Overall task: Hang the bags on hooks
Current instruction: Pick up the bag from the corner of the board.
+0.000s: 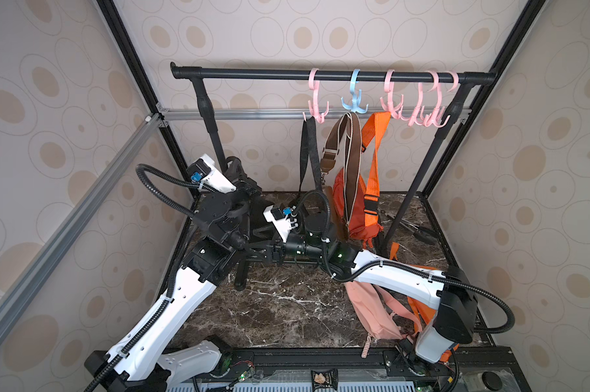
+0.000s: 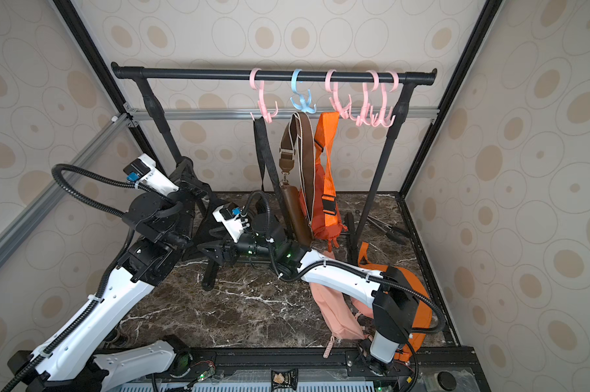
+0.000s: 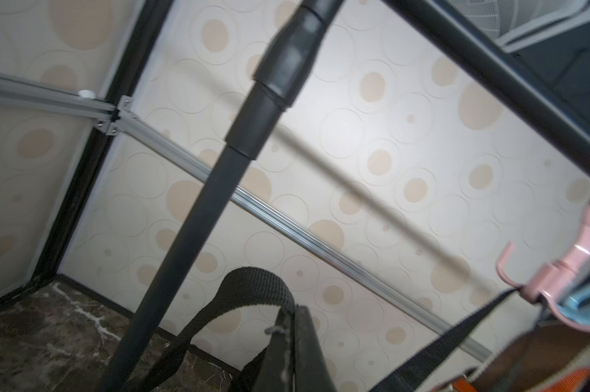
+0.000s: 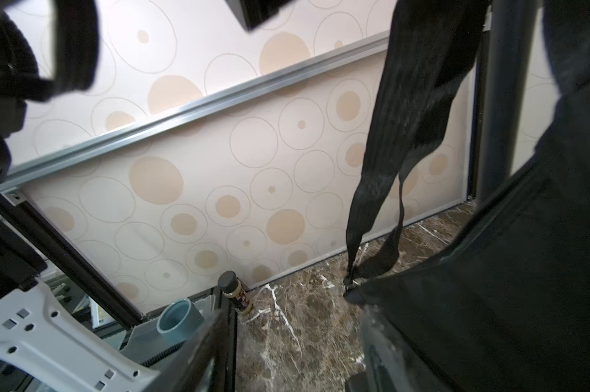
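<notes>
Clamping the strap loop (image 3: 256, 285) of the black bag (image 4: 490, 271), the left gripper (image 3: 288, 342) has its jaws together on the webbing at the bottom centre of the left wrist view. Another item's long strap (image 1: 307, 149) rises through the centre of both top views to the leftmost pink hook (image 1: 317, 117). That puts the hook above and to the right of that gripper in frame, with the strap's long axis close to vertical.

The bag's body sits low, left of centre, between the two grippers and beside the rack's left upright (image 3: 191, 220). The right gripper (image 1: 253, 242) faces it from the right with jaws apart. In the right wrist view the marble floor (image 4: 287, 322) shows between them and the bag fills the right of the frame. The left arm is nearer the strap loop, the right nearer the body. I judge that the coming move turns on bringing the bag's strap loop onto a hook.

In the top views the arms cover most of the bag's body. Where the hung strap meets the hook is blurred at the right edge of the left wrist view, so I cannot tell whether it sits fully in a prong. Nor can I tell whether the right gripper touches the bag.
</notes>
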Motion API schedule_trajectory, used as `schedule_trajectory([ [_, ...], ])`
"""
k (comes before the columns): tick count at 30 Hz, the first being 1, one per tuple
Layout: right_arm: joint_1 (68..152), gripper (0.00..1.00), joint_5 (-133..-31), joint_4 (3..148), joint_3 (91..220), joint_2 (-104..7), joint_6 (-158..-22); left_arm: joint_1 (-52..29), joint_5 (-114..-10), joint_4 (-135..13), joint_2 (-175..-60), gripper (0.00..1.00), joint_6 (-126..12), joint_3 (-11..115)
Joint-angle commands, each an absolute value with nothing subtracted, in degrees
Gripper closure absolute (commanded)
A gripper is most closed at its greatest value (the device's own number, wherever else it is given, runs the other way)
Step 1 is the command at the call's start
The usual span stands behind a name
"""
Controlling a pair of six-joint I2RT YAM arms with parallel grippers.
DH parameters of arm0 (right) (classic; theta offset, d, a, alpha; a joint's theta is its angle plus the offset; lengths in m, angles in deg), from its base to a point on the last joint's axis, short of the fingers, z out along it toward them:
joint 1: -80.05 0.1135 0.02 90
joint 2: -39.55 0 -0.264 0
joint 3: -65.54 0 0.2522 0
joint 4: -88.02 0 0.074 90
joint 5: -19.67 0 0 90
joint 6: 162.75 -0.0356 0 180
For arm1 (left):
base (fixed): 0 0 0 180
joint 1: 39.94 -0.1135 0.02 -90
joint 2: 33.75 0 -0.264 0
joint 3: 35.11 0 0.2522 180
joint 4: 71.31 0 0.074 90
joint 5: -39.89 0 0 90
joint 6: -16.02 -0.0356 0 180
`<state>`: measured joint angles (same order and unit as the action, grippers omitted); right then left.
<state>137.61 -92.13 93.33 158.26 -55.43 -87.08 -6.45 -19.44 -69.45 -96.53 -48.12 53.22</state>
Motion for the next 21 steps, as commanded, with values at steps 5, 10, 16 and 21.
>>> schedule_trajectory([
  [5,135.6,0.34,-86.6,86.6,156.0,-41.0,-79.4,-6.1,-53.3,-71.4,-96.0,1.0,-67.4,63.3],
  [10,135.2,0.33,-87.6,82.4,154.6,-32.4,-76.2,-6.1,-61.0,-61.3,-97.4,1.0,-74.0,71.5],
  [16,135.1,0.33,-88.5,77.7,154.4,-24.5,-74.0,-6.1,-63.5,-57.0,-95.5,1.0,-79.8,74.2],
  [21,135.1,0.32,-84.9,76.9,154.4,-20.8,-72.2,-6.1,-73.9,-56.5,-95.4,1.0,-77.7,75.4],
])
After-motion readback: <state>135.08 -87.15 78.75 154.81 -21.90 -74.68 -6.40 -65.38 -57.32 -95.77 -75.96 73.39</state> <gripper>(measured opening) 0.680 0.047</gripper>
